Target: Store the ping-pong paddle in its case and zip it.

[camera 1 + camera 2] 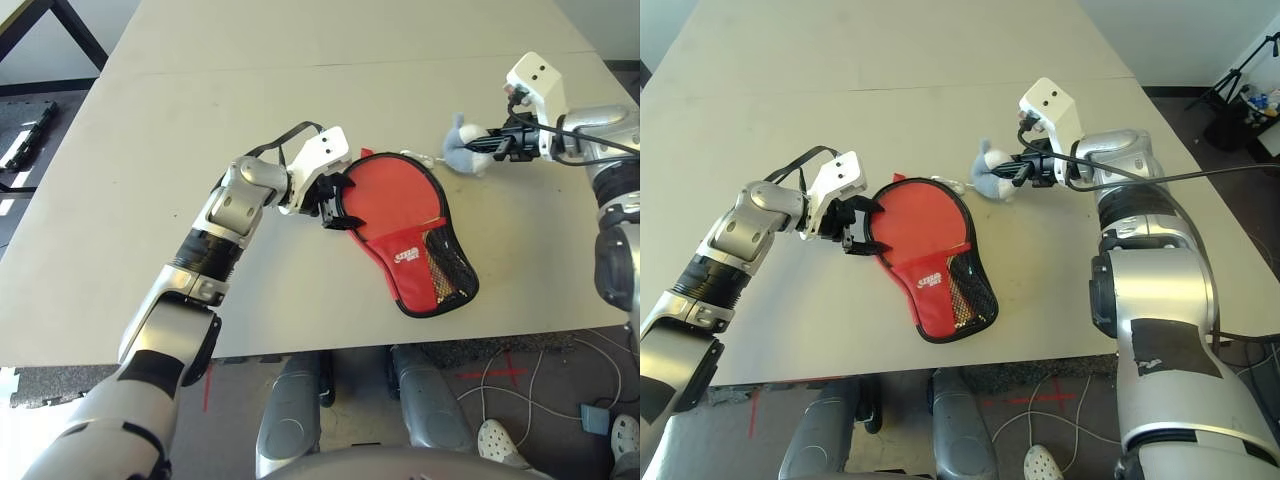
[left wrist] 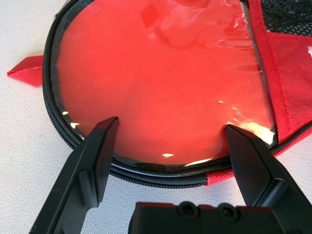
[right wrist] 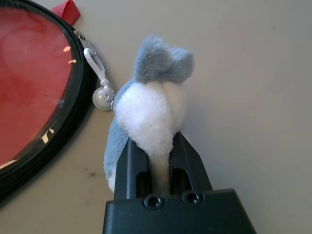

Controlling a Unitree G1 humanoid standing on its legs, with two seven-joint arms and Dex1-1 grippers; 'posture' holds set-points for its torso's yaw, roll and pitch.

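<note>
The case [image 1: 405, 235] lies flat on the tabletop [image 1: 300, 120] with the ping-pong paddle [image 2: 161, 83] inside, its red face showing directly ahead of the left gripper [image 2: 170, 141]. That gripper stands wide, its fingers bracketing the round rim, apparently to brace the case. The right gripper [image 3: 158, 156] is clamped on the plush charm [image 3: 146, 112], evidently to draw the zipper.

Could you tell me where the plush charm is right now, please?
The plush charm is held just above the table right of the case, clipped to its zipper and pinched in the right end effector.
</note>
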